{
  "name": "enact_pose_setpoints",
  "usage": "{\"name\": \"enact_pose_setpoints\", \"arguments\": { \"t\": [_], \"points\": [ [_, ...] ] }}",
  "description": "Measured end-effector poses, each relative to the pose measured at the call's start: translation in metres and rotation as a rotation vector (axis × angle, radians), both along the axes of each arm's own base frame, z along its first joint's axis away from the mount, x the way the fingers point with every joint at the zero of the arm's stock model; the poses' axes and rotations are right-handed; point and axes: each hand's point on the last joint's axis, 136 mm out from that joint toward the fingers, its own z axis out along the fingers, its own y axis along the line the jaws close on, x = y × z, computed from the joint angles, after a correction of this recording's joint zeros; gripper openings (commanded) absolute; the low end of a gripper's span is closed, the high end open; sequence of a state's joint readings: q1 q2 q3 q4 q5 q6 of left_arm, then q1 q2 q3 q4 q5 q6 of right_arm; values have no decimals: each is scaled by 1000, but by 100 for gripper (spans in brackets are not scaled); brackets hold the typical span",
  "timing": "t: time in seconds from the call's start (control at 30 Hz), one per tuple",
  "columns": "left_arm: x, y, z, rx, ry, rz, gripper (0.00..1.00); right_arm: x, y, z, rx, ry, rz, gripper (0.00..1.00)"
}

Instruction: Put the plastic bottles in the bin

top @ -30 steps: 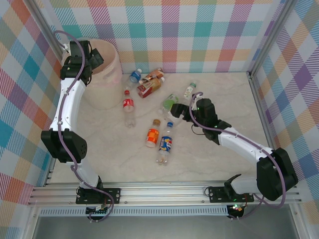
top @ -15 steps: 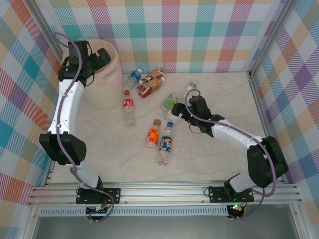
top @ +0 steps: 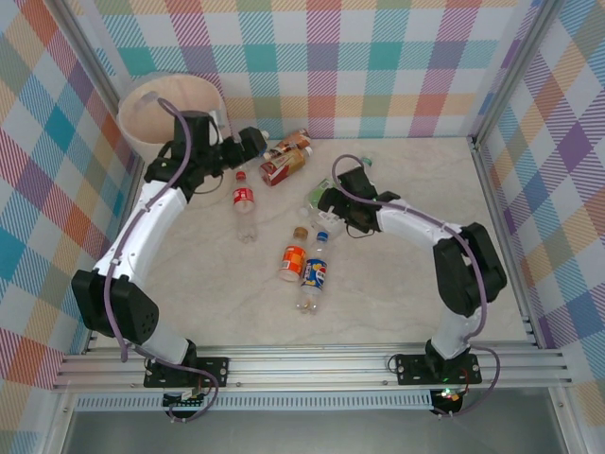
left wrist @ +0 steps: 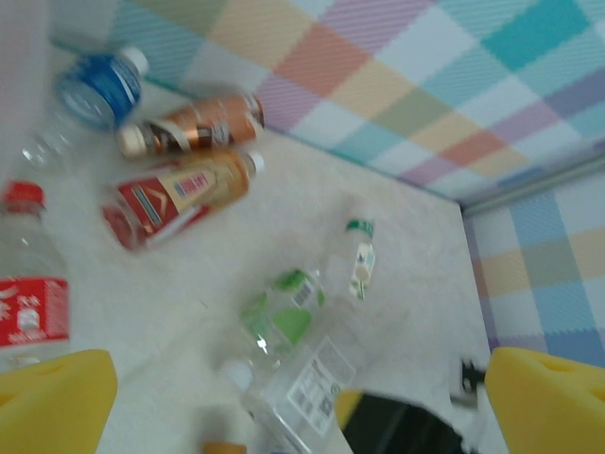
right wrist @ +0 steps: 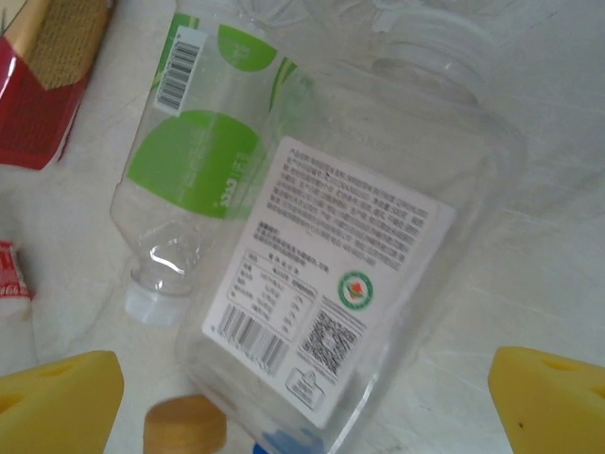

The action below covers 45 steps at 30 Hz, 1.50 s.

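Observation:
The pale bin (top: 170,102) stands at the back left. Several plastic bottles lie on the marble table (top: 416,284). My right gripper (right wrist: 304,407) is open, its yellow pads (right wrist: 59,402) on either side of a clear bottle with a white label (right wrist: 350,255). A green-label bottle (right wrist: 203,161) lies beside that one. My left gripper (left wrist: 302,416) is open and holds nothing, hanging above a blue-label bottle (left wrist: 95,90), two brown-orange bottles (left wrist: 184,184) and a red-label bottle (left wrist: 33,303). From above, the left gripper (top: 253,142) is right of the bin and the right gripper (top: 328,202) is mid-table.
An orange-label bottle (top: 290,255) and a blue-label bottle (top: 315,270) lie nearer the front. A green-capped bottle (top: 359,170) lies behind the right wrist. Checked walls and metal posts (top: 492,161) close in the table. Open tabletop lies at the right and front.
My left arm has swung off the bin rim to the right, towards the back bottles. My right gripper has moved down, over the clear white-label bottle.

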<state>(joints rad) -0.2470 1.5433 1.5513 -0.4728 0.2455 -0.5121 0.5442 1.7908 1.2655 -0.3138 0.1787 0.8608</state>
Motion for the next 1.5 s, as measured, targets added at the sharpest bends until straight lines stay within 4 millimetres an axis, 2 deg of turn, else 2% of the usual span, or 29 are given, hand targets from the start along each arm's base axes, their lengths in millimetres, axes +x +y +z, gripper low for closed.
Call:
{"name": "enact_pose_setpoints", "arguments": {
  "t": [0.07,0.2,0.5,0.83,1.03,1.23,1.37,1.43,1.5],
  "points": [
    [-4,-5,-9,6,24,-10,100,6,2,-1,-17,18,-28,100],
    [-6,1,-18,31,52,12,100,11,7,-5,-52,61,-67,100],
    [-8,11,-24,75,72,56,100,0,17,-37,-100,182,-66,100],
    [-10,15,-32,97,97,68,100,7,34,-44,-118,216,-43,100],
    [-10,16,-34,101,105,70,100,8,35,-50,-128,227,-43,100],
    [-9,16,-37,104,112,70,100,1,18,-52,-159,213,-31,92],
    [-7,16,-41,109,121,73,100,-12,-11,-52,-179,218,12,96],
    [-6,15,-44,111,127,73,100,-14,-24,-52,-199,220,40,100],
    [-6,15,-46,112,131,73,100,-12,-34,-53,-229,217,70,100]
  ]
}}
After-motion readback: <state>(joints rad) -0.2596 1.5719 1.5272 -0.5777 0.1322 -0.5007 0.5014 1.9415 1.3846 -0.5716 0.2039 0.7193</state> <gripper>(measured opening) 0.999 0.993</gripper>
